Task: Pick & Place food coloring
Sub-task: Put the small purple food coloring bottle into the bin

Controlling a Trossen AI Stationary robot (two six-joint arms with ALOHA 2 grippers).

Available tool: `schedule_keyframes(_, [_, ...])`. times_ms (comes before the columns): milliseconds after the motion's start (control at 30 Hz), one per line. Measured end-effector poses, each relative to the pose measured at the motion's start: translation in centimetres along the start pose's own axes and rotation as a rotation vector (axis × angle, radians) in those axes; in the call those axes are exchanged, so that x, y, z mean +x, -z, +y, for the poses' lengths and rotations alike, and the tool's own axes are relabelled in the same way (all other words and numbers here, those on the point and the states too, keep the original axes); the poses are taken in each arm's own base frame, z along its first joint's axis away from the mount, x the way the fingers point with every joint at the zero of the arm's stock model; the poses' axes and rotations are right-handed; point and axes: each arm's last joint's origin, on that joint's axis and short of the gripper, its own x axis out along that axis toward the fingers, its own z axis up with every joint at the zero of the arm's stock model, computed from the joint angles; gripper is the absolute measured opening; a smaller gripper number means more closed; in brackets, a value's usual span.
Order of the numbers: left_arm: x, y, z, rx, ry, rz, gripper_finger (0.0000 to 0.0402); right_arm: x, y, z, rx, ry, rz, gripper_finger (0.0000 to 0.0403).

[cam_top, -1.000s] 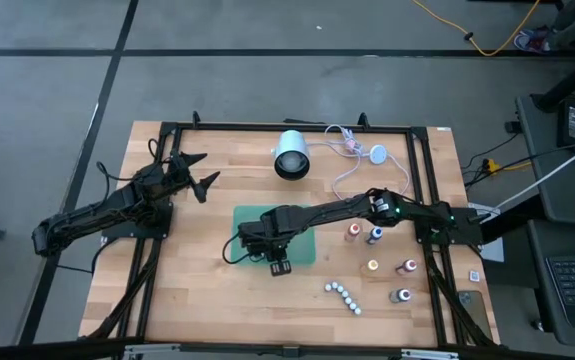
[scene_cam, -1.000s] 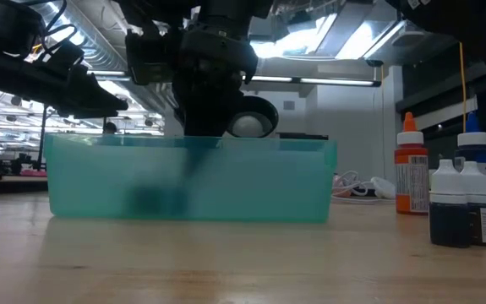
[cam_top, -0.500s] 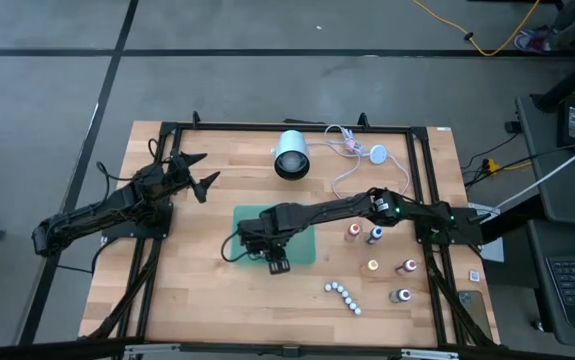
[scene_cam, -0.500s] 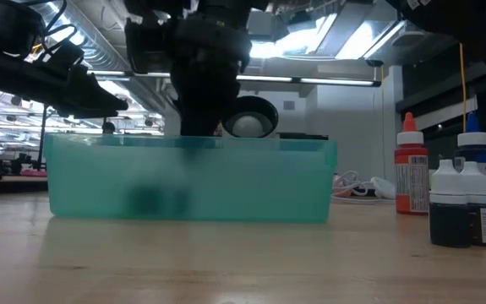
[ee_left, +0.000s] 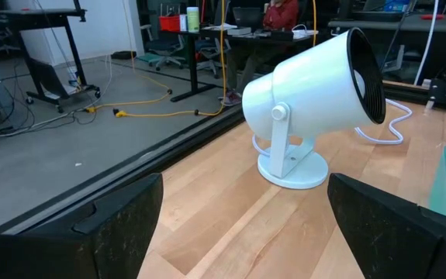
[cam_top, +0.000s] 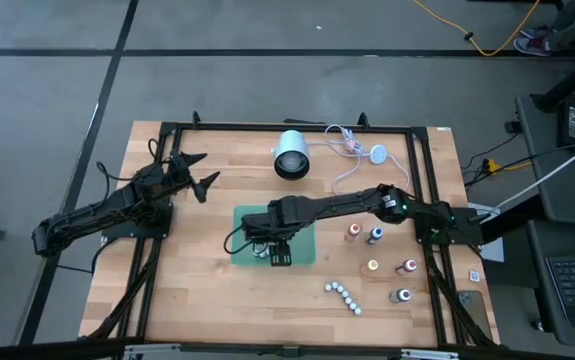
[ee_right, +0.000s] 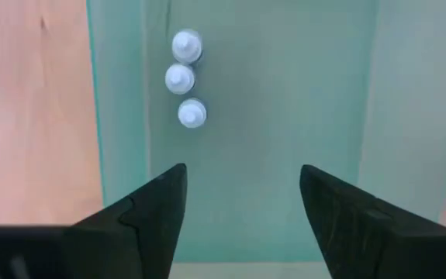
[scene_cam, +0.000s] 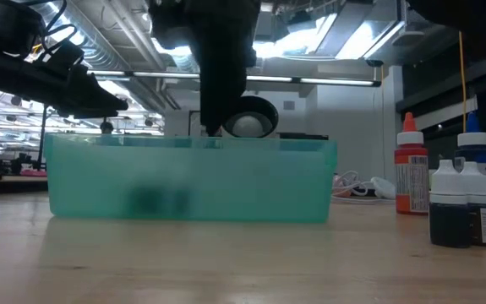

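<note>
The right gripper (cam_top: 280,258) hangs spread and empty over the teal bin (cam_top: 307,250), while the remaining food coloring bottles (cam_top: 372,236) stand on the counter (cam_top: 187,290) well toward that arm's base.

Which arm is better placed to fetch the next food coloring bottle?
Right. The right gripper hangs open over the green bin, near the bottles standing on its side; the left gripper waits at the table's far left.

Two dark jointed arms (cam_top: 337,207) — black cabling, wedge-shaped fingers (ee_right: 149,213)
</note>
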Motion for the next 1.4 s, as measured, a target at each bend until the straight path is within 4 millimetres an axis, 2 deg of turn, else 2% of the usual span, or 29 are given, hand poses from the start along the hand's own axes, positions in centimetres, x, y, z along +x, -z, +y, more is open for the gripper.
schedule_keyframes(167, [0.0,0.0,0.0,0.0,0.0,0.0,0.0361,-1.5,0.7,0.8,0.081,-0.013,-0.002,0.0252])
schedule_keyframes(333, [0.0,0.0,0.0,0.0,0.0,0.0,0.0361,-3.0,1.8,2.5,0.041,-0.02,-0.018,0.0252])
schedule_keyframes(533, [0.0,0.0,0.0,0.0,0.0,0.001,0.0361,-4.3,4.6,5.3,0.049,-0.027,0.011,0.0252])
schedule_keyframes(667, [0.0,0.0,0.0,0.0,0.0,0.0,0.0361,-5.6,6.8,7.5,0.113,-0.037,0.023,0.0252])
schedule_keyframes(900, [0.0,0.0,0.0,0.0,0.0,0.0,0.0361,-6.4,10.3,11.4,0.283,-0.068,0.08,0.0252])
schedule_keyframes(1200, [0.0,0.0,0.0,0.0,0.0,0.0,0.0361,-5.6,14.0,16.1,0.427,-0.072,0.187,0.025])
schedule_keyframes(1400, [0.0,0.0,0.0,0.0,0.0,0.0,0.0361,-4.3,16.3,17.8,0.477,-0.021,0.236,0.0236])
